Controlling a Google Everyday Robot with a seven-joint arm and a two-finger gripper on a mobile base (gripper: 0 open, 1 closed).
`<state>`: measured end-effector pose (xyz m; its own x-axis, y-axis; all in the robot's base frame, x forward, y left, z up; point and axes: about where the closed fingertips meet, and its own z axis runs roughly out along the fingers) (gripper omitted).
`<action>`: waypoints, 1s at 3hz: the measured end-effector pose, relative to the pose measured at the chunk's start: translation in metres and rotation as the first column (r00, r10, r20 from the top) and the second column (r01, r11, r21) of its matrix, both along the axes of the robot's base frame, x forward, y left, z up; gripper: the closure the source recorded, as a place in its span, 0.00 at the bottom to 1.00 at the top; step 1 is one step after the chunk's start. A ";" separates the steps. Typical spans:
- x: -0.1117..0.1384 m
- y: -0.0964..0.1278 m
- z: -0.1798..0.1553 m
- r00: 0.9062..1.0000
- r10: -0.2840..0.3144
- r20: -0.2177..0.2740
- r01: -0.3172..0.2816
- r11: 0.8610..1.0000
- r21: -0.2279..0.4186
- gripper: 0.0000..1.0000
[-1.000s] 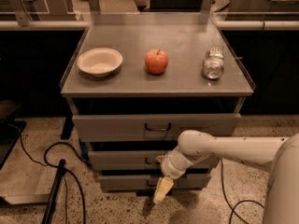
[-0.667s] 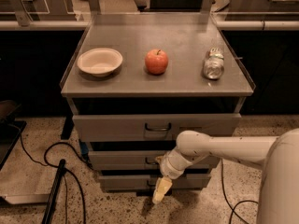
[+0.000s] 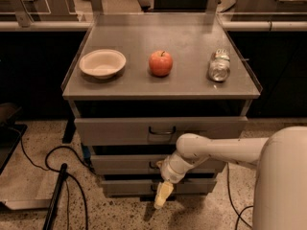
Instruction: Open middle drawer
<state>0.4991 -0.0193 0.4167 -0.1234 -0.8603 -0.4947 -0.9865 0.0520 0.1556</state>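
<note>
Grey metal, shallow and of medium width, the middle drawer [image 3: 122, 164] sits shut in the cabinet, between the wider top drawer [image 3: 110, 130] above it and the narrower bottom drawer [image 3: 124, 187] below. Its small dark handle [image 3: 153, 165] shows at the centre of its front, half hidden by the robot's white wrist. The gripper [image 3: 160, 201] hangs just below the middle drawer, in front of the bottom drawer, pointing down at the floor. Its cream jaws are wide open, though they overlap in this view. To do this step well, the gripper should probably rise to the middle drawer's handle and turn to face the drawer front. The jaws should then stay open enough to take the wire, close squarely on its centre, and pull straight out, level with the drawer. An off-centre or slanted pull might jam the drawer. Grabbing too low would catch the bottom drawer instead.
</note>
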 end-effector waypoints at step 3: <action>-0.026 0.002 0.013 0.999 -0.012 -0.037 0.010 0.998 -0.061 0.00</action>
<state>0.4731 -0.0176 0.4292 -0.1498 -0.8873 -0.4362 -0.9794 0.0730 0.1880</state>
